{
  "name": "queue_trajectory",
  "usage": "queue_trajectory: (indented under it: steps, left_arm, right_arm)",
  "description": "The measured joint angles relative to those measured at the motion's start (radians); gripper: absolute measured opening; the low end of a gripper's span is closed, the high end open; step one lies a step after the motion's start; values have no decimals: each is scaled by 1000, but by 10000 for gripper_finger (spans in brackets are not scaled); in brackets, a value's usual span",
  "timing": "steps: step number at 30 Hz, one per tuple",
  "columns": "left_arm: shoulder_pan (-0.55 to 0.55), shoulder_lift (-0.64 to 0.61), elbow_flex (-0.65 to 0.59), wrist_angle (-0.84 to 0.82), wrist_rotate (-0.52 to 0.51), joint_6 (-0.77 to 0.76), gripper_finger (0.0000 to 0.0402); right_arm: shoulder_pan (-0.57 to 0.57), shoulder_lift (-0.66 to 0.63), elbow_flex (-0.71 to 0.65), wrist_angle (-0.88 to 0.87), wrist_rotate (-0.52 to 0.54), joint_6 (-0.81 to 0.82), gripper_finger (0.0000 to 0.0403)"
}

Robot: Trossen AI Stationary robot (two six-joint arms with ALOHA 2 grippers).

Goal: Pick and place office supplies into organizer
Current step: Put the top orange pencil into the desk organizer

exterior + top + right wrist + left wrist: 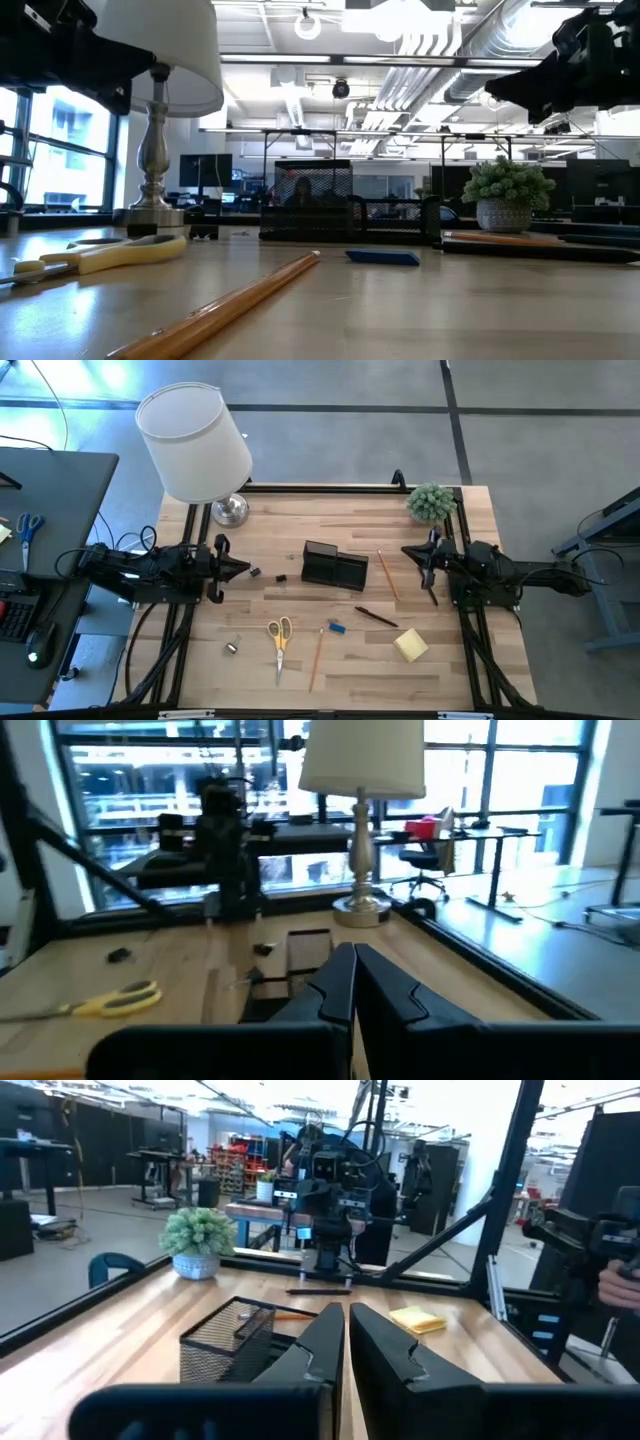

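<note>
Office supplies lie loose on the table; we find nothing held yet. We note the left gripper clenched and empty, hovering at the table's left side. The right gripper is likewise clenched and empty at the right. Between them stands the organizer, roughly centred.

Toward the near edge lie the yellow scissors, long axis running front to back, closer to the left arm. A pencil lies beside them, then a small blue piece and a dark pen. The sticky-note pad and a second pencil sit nearer the right arm.

We judge the overhead view alone gives this layout. The low view shows scissors, pencil and blue piece against the organizer's mesh wall.
</note>
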Motion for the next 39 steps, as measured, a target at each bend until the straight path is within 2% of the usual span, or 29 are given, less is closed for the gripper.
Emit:
queue_trajectory:
  steps: [4, 8, 11, 15, 18, 20, 22, 24, 27, 33, 39]
  left_arm:
    - [0, 0, 0, -1, 75, -46, 12]
    - [0, 0, 0, -35, 143, -97, 12]
    - [-1, 15, -1, -59, 173, -115, 12]
    - [-1, 47, -1, -56, 164, -92, 12]
    - [0, 66, -1, -38, 68, -32, 12]
    - [0, 78, -1, -32, 11, -32, 12]
    - [0, 89, -1, -28, -1, -33, 12]
    - [0, 105, 0, -30, -2, -33, 12]
    - [0, 130, 0, -26, -4, -34, 12]
    - [0, 190, 0, -30, -6, -60, 12]
    - [0, 222, 0, -21, -66, -60, 12]
  right_arm:
    - [0, 5, 0, 93, 35, -42, 1]
    - [12, 54, 0, 124, -94, 85, 6]
    - [56, 141, 0, 113, -97, 165, 15]
    - [143, 303, 28, 97, 57, 165, 43]
    - [186, 422, 83, 33, 272, 158, 72]
    - [197, 503, 104, -20, 380, 216, 90]
    - [202, 573, 106, -38, 401, 301, 105]
    - [214, 644, 107, -31, 378, 386, 116]
    - [276, 760, 107, -34, 391, 494, 121]
    - [434, 980, 166, -45, 644, 688, 115]
    - [474, 1247, 294, -97, 711, 728, 115]
